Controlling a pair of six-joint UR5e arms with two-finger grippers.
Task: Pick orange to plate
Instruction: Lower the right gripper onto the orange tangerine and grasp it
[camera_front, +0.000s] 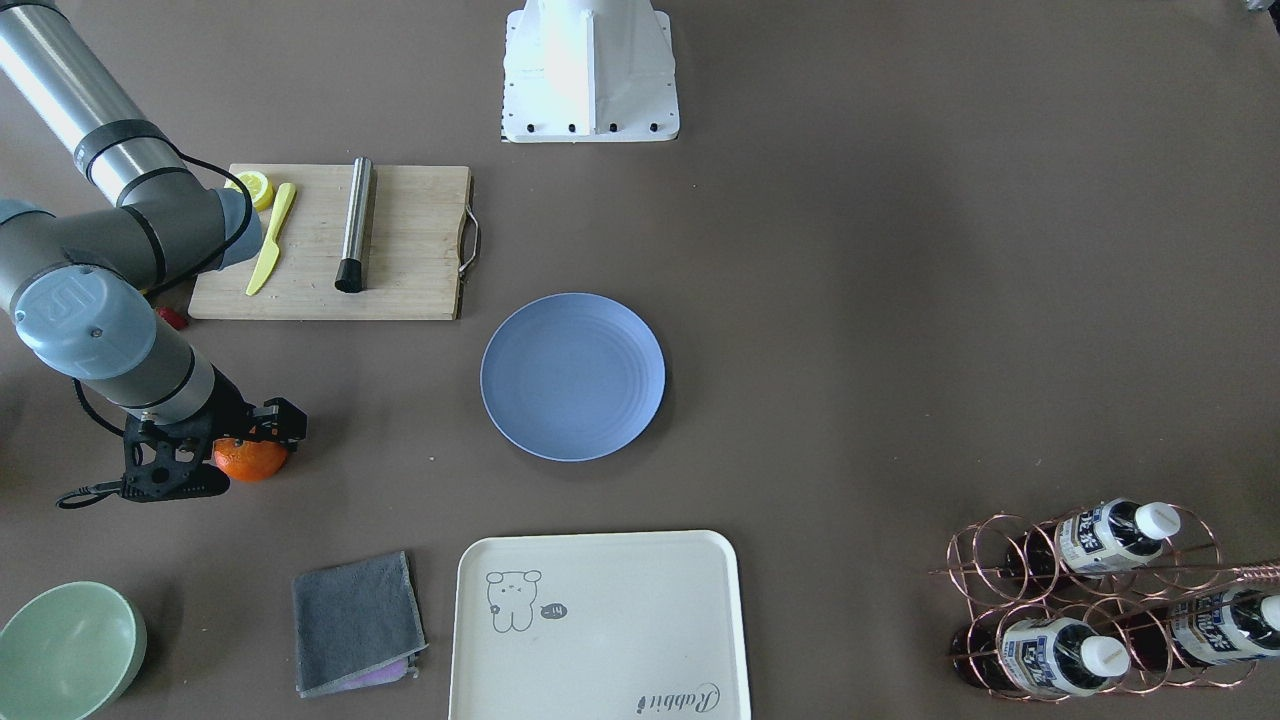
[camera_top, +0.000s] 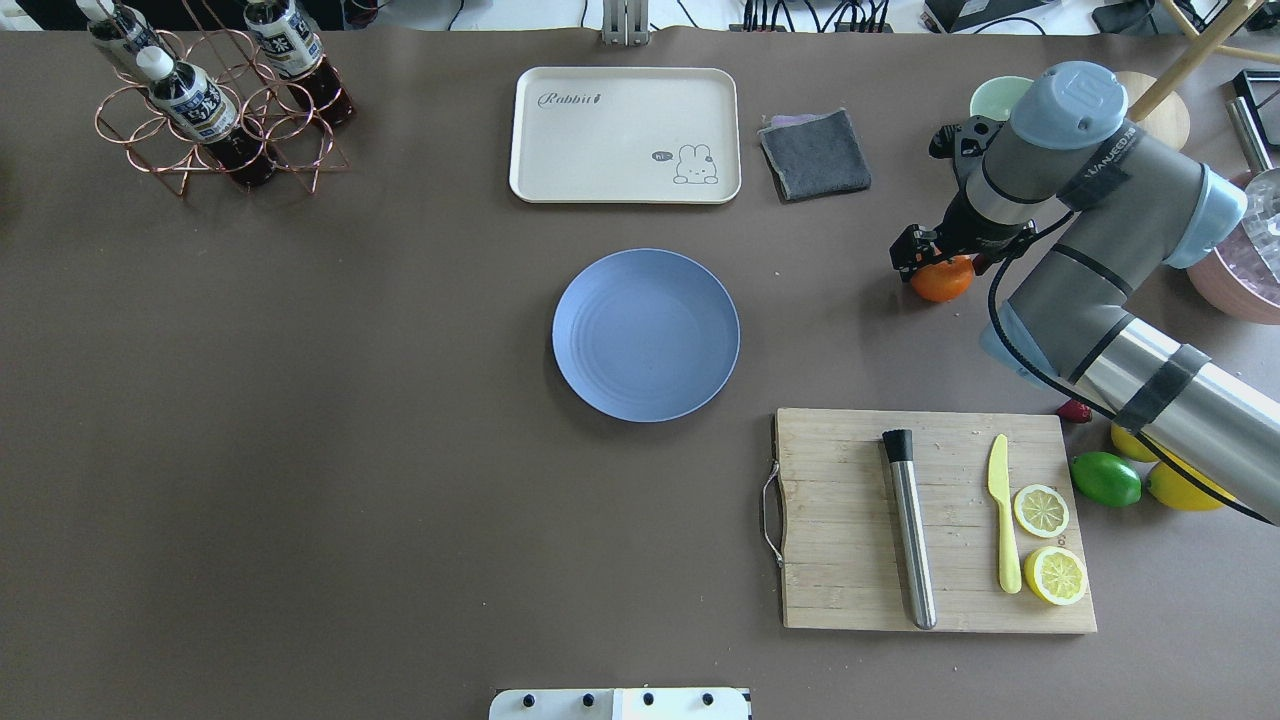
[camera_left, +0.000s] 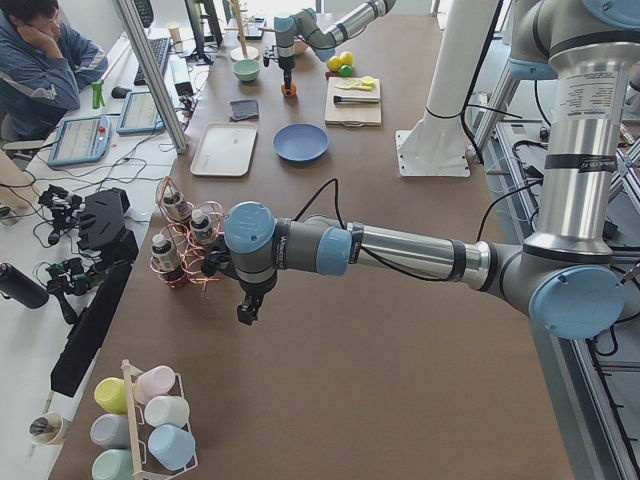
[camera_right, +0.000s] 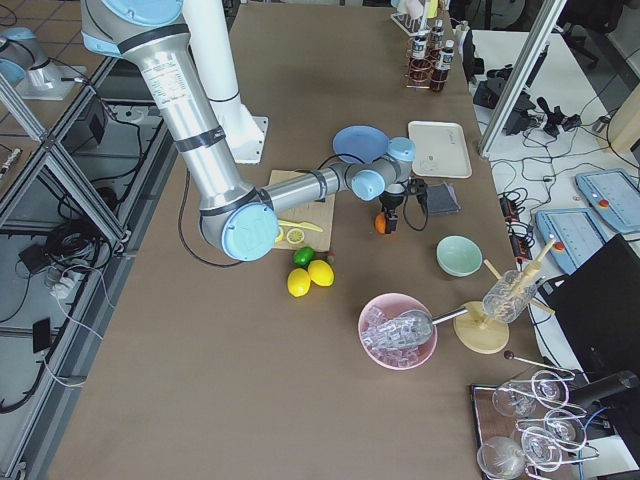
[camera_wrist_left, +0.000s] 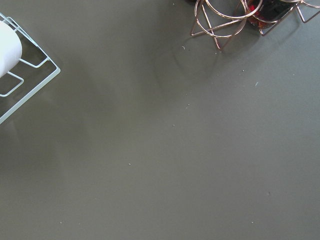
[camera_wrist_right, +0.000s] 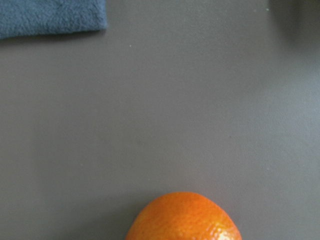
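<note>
The orange (camera_front: 250, 458) rests on the brown table, right under my right gripper (camera_front: 262, 440). The gripper's black fingers (camera_top: 908, 250) are right at the fruit, and I cannot tell whether they press on it. In the right wrist view the orange (camera_wrist_right: 183, 218) fills the bottom edge with table all around it. The light blue plate (camera_front: 572, 376) lies bare in the middle of the table, well apart from the orange (camera_top: 942, 279). My left gripper (camera_left: 245, 310) hangs over the table by the bottle rack, seen only in the left side view, so I cannot tell whether it is open or closed.
A cutting board (camera_top: 935, 520) carries a steel rod, a yellow knife and lemon halves. A lime (camera_top: 1106, 479) and lemons lie beside it. A cream tray (camera_top: 625, 135), grey cloth (camera_top: 815, 153), green bowl (camera_front: 65, 650) and copper bottle rack (camera_top: 215, 110) line the far side.
</note>
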